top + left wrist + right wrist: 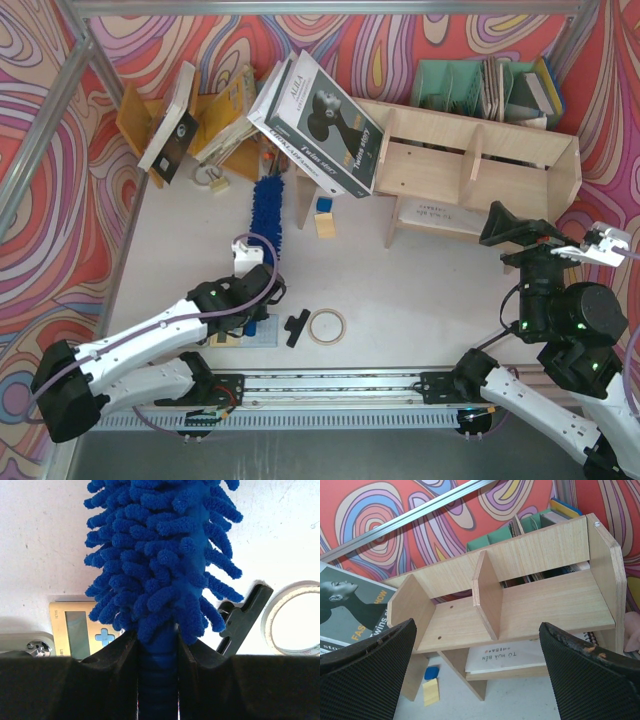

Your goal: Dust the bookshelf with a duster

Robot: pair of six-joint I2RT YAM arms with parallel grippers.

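Observation:
The blue fluffy duster (pixel 268 210) lies lengthwise over the white table, its head pointing away from the arms. My left gripper (pixel 256 275) is shut on its dark blue handle; in the left wrist view the jaws (pixel 158 655) clamp the handle and the bristles (pixel 165 555) fill the view ahead. The pale plywood bookshelf (pixel 470 165) stands at the back right, its open compartments facing the arms. My right gripper (pixel 515 232) is open and empty, held in front of the shelf's right end. The right wrist view looks between the fingers (pixel 370 670) at the bookshelf (pixel 520 605) and its divider.
A large black-and-white magazine (pixel 325 120) leans on the shelf's left end. A green file organizer (pixel 470 85) stands behind it, an orange book rack (pixel 215 115) at back left. A tape roll (pixel 327 326), black clip (pixel 297 327), calculator (pixel 75 630) and small blocks (pixel 324 220) lie on the table.

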